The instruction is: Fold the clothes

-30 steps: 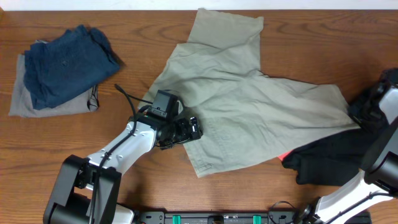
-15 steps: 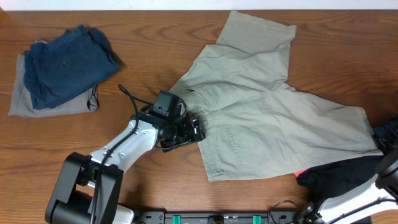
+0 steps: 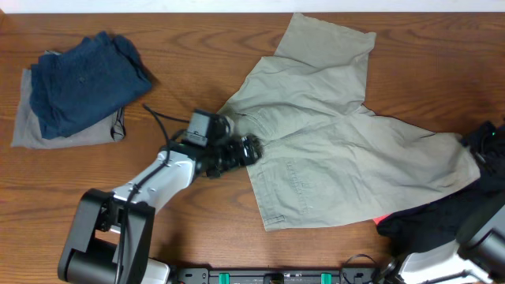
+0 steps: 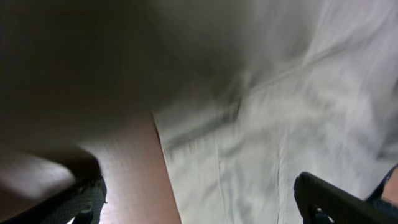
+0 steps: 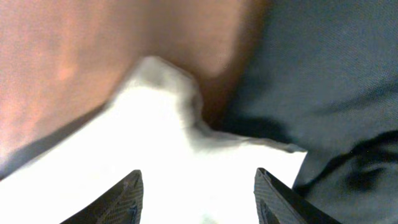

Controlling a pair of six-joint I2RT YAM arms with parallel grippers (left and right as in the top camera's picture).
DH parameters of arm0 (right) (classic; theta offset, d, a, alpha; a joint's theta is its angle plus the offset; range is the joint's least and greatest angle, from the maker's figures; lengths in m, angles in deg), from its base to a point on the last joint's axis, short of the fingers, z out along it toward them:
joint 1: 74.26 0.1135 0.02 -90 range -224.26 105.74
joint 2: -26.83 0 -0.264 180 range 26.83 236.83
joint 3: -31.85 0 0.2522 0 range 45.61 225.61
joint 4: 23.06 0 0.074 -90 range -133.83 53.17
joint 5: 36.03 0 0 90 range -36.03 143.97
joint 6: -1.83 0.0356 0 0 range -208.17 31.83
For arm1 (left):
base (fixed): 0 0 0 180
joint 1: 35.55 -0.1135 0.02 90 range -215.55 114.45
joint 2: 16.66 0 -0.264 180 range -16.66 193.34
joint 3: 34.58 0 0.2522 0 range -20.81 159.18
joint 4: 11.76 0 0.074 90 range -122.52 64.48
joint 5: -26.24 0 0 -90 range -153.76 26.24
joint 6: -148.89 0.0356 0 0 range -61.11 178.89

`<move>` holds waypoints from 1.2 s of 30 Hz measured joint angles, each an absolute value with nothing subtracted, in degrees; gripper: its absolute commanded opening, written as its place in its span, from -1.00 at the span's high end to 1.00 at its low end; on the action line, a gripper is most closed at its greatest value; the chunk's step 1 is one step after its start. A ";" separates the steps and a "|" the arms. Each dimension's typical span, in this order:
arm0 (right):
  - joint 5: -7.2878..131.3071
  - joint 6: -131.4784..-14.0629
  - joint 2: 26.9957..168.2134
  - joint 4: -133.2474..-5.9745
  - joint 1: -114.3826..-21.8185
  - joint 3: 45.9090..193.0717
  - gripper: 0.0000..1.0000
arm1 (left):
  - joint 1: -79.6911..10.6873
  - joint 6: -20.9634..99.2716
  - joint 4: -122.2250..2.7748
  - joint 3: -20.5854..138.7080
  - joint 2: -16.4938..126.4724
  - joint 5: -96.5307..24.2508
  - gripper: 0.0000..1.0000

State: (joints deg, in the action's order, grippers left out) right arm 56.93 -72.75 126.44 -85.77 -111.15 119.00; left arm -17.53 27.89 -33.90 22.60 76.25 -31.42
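Shorts in light khaki-grey are lying spread over the middle and right of the worktop. One leg is pointing to the far edge and the other is reaching toward the right side. There its hem is meeting a black garment, with a sliver of red garment showing beside it. A dark blue garment is sitting folded on a grey garment at the far left, well apart.

The left claw is hovering at the waistband corner of the shorts, its jaws standing wide with the fabric edge and bare wood between them, gripping nothing. The right claw is hanging over the hem of the right-hand leg, jaws likewise wide and empty, with pale cloth under them and dark cloth just beside.

Judging by this, the arms are laying the shorts flat ahead of the first fold, and no fold is made yet. The next move is probably calling for each claw to drop onto its edge, pinch one layer cleanly, and carry one leg over the other without dragging the black garment along.
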 measured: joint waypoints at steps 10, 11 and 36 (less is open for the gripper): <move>58.30 -74.02 118.47 -90.25 -102.69 119.50 -0.09 | -19.76 27.49 -22.86 22.52 76.66 -45.10 -0.22; 58.35 -74.04 118.47 -90.91 -102.03 119.50 -0.09 | -19.78 27.52 -21.33 22.47 76.84 -45.93 0.16; 60.18 -75.04 118.47 -94.47 -92.24 119.48 -0.16 | -33.70 29.20 -39.93 35.13 77.43 -38.94 -0.78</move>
